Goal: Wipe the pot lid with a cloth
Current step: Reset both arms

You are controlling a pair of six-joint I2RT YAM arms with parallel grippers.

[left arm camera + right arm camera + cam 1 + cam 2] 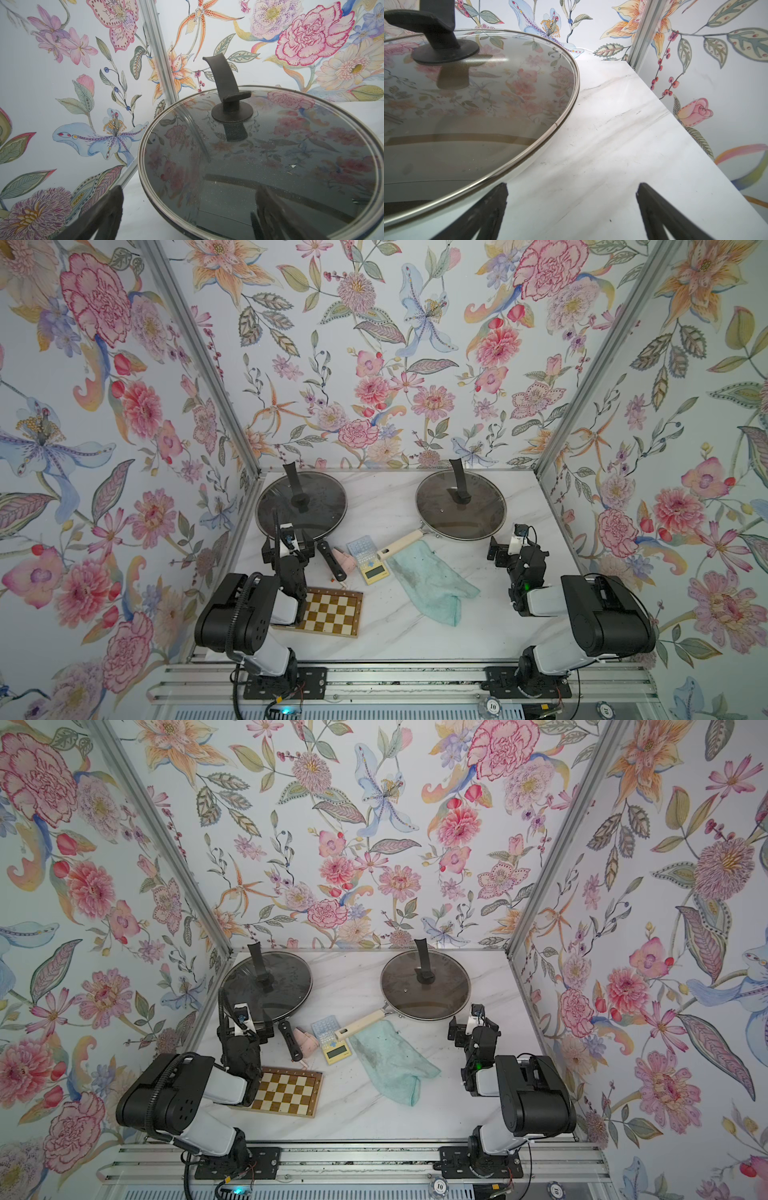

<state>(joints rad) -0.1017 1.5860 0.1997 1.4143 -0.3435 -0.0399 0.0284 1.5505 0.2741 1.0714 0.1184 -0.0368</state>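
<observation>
Both grippers open and empty, cloth loose near mid-table.

The only readable writing is "10" on the poker chips by the rail at 6 o'clock; the calculator has keys too small to read. The smudged mint cloth lies crumpled just 4 o'clock of table centre. Its far corner is just beside the cream pan handle, whose end touches the calculator. The left lid sits on a dark pan at 10 o'clock, the right lid on its pan at 2 o'clock. The left gripper hangs at the left lid's near rim. The right gripper hangs over bare marble table beside the right lid. Both sets of jaws are spread wide, holding nothing. A chessboard at 8 o'clock is partly hidden by the left arm.
</observation>
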